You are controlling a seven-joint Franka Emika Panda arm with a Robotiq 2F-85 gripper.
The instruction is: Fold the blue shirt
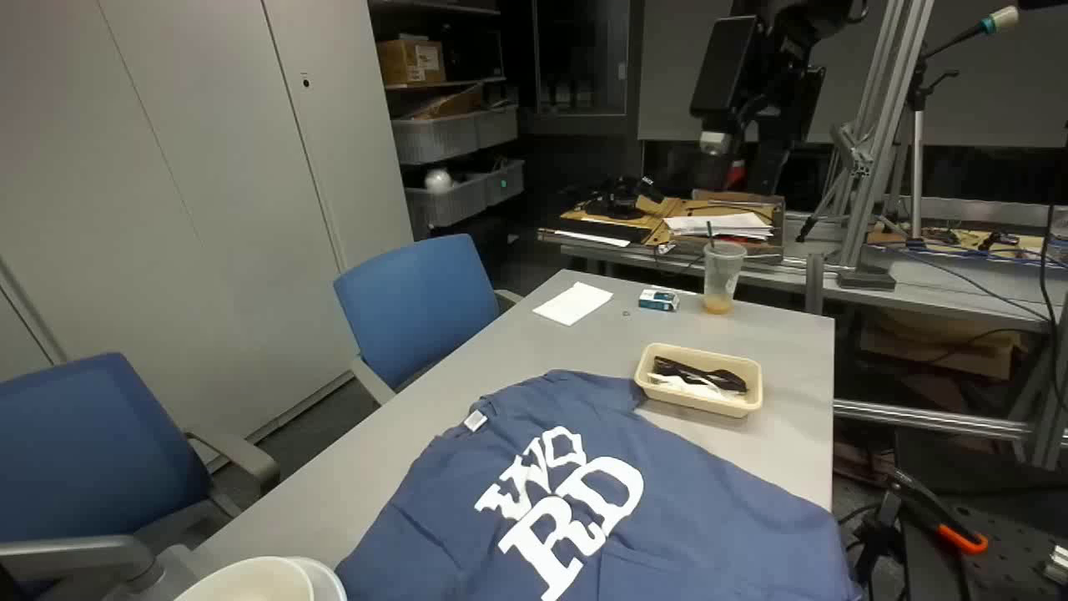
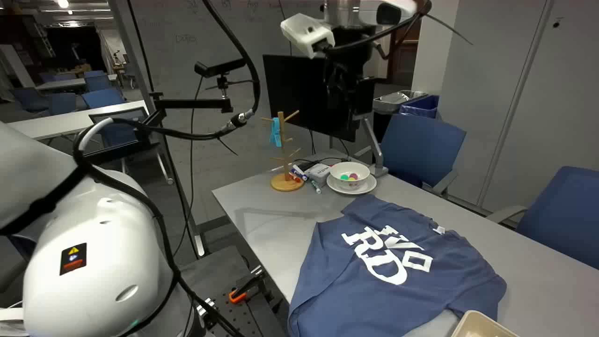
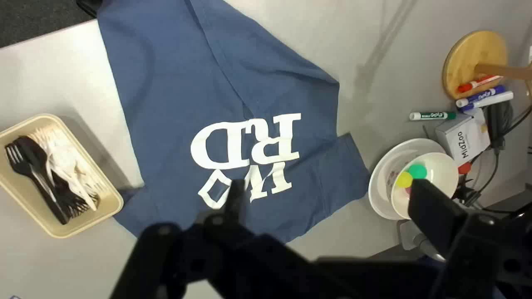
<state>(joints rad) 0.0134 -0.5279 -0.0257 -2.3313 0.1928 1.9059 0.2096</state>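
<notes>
Blue shirt lies spread on the bench, print up; the white lettering shows nearly whole and the collar tag marks the neck end, away from the robot arm, so the hem end lies toward the arm and seems to reach the bench edge, perhaps over it; laid so, I judge, to keep sleeves and hem free for gripping; a slanting line in the cloth near the lettering may be a crease or a doubled layer, cannot tell which.

Claw hangs well above the shirt, fingers wide apart, nothing between them; pose suits lowering onto a sleeve or an edge, since flat cloth in the middle offers little to pinch; task judged at its start, no clear fold seen.

Tray stands just beside one sleeve of the shirt, contact uncertain; its rim pens in the loose cutlery; a sleeve dragged that way could nudge it.

Plate sits by the opposite sleeve with the bowl on it, bowl holding coloured balls that would otherwise roll; folding that sleeve inward, over the lettering, should steer cloth away from both.

Wooden stand is well apart from the shirt, upright on a broad round foot, blue clip hung on a peg; plastic cup, also well apart from the shirt, stands upright, as the drink in it requires.
</notes>
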